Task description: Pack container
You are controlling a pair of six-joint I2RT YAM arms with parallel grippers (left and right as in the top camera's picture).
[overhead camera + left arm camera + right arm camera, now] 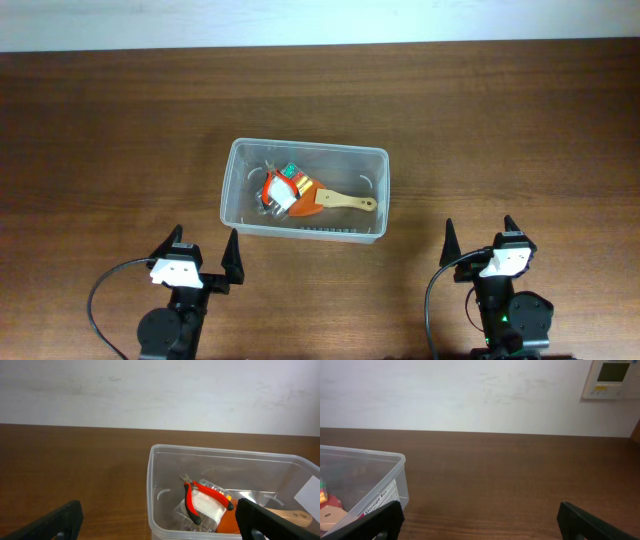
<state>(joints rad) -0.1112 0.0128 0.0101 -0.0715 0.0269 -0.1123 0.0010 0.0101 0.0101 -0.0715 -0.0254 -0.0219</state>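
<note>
The clear plastic container (245,150) (150,490) (395,467) stands mid-table. Inside it lie red-handled pliers (272,188) (192,500), a white packet (207,505), an orange piece (310,200) and a wooden handle (350,202) (292,517). My left gripper (205,252) (160,527) is open at the near left, a little short of the container's front-left corner, nothing between its fingers. Near the front right, my right gripper (478,236) (480,525) is open over bare wood, to the right of the container.
The brown wooden table (100,130) runs back to a white wall (470,395). A wall control panel (612,377) shows at the upper right of the right wrist view. Black cables (100,300) loop by each arm base at the front edge.
</note>
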